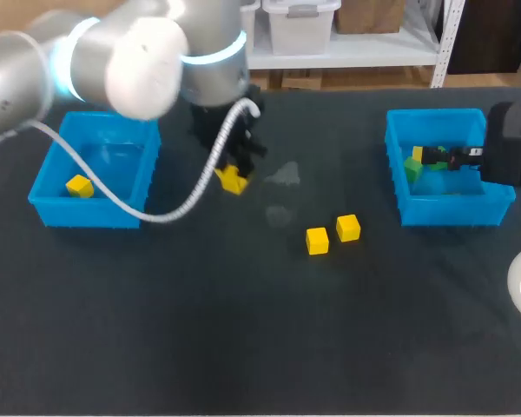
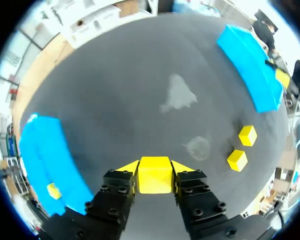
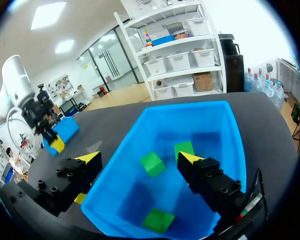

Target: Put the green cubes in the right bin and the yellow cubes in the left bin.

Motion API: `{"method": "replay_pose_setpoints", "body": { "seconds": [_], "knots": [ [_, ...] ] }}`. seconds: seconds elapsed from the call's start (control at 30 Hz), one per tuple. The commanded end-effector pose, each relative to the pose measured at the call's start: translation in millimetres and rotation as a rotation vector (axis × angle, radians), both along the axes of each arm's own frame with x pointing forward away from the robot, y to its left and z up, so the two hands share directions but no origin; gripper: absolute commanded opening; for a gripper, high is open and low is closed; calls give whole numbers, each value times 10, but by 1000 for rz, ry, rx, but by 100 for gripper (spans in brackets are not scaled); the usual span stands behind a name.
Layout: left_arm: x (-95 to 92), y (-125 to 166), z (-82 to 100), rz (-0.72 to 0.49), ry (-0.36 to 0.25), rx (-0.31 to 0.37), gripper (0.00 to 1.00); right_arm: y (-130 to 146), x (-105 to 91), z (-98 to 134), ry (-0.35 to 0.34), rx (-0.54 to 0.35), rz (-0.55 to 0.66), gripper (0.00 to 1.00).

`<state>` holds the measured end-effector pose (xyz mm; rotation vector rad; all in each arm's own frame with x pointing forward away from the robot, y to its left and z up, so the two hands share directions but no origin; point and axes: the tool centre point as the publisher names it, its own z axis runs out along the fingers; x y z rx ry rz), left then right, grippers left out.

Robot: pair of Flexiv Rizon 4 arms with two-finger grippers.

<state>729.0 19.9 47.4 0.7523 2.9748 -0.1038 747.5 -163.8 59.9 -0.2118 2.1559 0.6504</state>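
- Yellow cube (image 2: 154, 174) is pinched in the left jaws; the two yellow tips (image 2: 126, 167) press on it from two sides.
- In the head view this cube (image 1: 233, 180) is over the dark counter (image 1: 243, 347), to the right of the left bin (image 1: 87, 213) and well apart from it. It does not touch the counter.
- Another yellow cube (image 1: 79, 186) lies inside the left bin, in its left part.
- Two loose cubes, also yellow, rest on the counter between the bins, nearer to the right bin (image 1: 451, 211). They lie just beside each other but do not touch: one (image 1: 317, 241) is to the left, the other (image 1: 348, 228) to the right. In the left wrist view they are ahead of the jaws and off to one side (image 2: 237, 160).
- Three green cubes (image 3: 152, 164) lie inside the right bin, apart from each other.
- The right jaws hang over the right bin, spread wide, with nothing held between them. One finger (image 3: 197, 167) is over the inside of the bin, and the other is too.
- Two pale smudges (image 1: 286, 174) mark the counter to the right of the pinched cube.
- A white cable (image 1: 156, 213) from the left arm hangs in a loop across the left bin.
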Motion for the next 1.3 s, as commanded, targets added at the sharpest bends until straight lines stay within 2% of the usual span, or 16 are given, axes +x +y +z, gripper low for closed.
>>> {"method": "replay_pose_setpoints", "body": {
  "seconds": [0.03,0.17,0.27,0.33,0.4,0.53,0.57,0.6,0.7,0.87,1.0,1.1,1.3],
  "knots": [
    [-83,529,384,73,-119,-44,0,-13,-1,10,3,4,5,100],
    [1,1004,516,179,-156,-15,0,-13,-1,10,3,4,5,100],
    [7,1307,560,256,-167,-17,0,-13,-1,10,3,4,5,100],
    [-7,1484,574,301,-187,8,0,-13,-1,10,3,4,5,100],
    [-39,1634,553,349,-189,11,0,-13,-1,10,3,4,5,100],
    [-83,1823,392,391,-139,36,0,-13,-1,10,3,4,5,100],
    [-100,1827,349,388,-121,37,31,-13,-1,10,3,4,5,100],
    [-107,1828,335,387,-111,25,100,-13,-1,10,3,4,5,100],
    [-111,1779,336,375,-105,6,100,-13,-1,10,3,4,5,100],
    [-60,1562,481,330,-112,-77,100,-13,-1,10,3,4,5,100],
    [-75,1178,642,232,-95,-175,100,-13,-1,10,3,4,5,100],
    [-132,821,715,138,-89,-189,100,-13,-1,10,3,4,5,100],
    [-361,188,720,-24,-37,-233,100,-13,-1,10,3,4,5,100]
  ]
}}
